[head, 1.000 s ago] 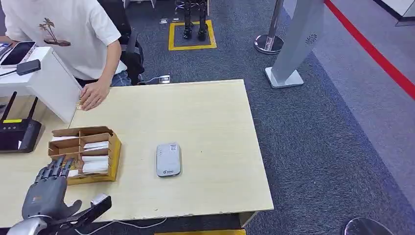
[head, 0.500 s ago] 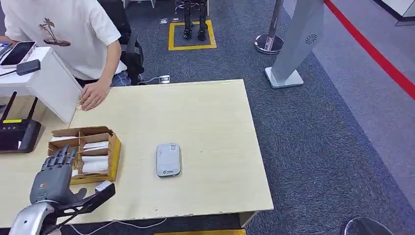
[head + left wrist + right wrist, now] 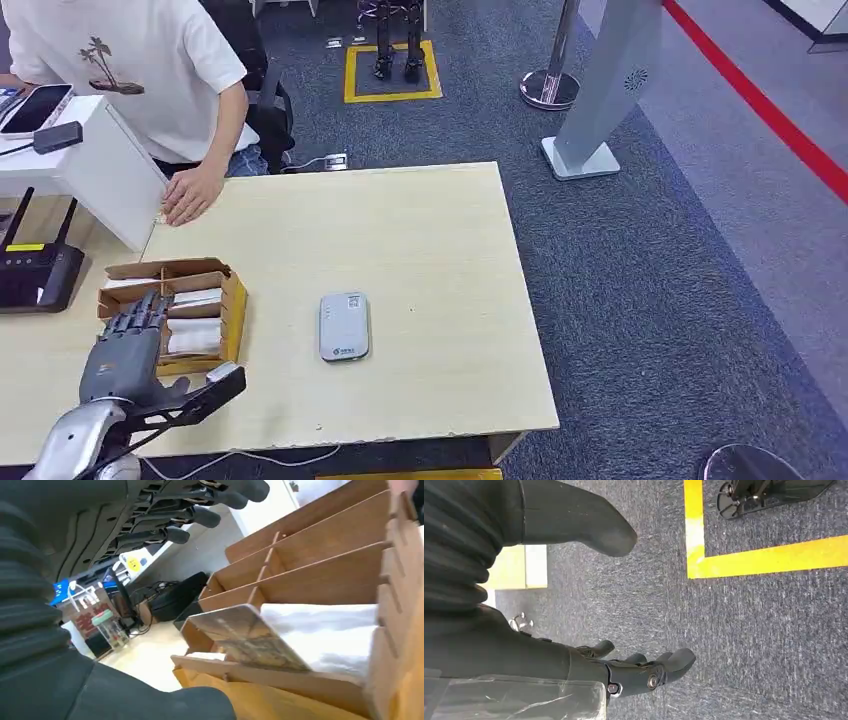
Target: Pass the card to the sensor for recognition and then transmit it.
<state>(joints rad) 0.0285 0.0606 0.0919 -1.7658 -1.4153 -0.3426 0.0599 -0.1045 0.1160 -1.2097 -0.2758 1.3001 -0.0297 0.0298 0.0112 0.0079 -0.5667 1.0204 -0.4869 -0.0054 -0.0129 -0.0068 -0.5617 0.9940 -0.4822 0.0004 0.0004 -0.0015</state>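
One left robot hand (image 3: 125, 352), fingers spread and empty, has advanced over the compartmented brown cardboard card box (image 3: 225, 300); card pickup pending.

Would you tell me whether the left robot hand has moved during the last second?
Yes: the left robot hand moved forward over the card box.
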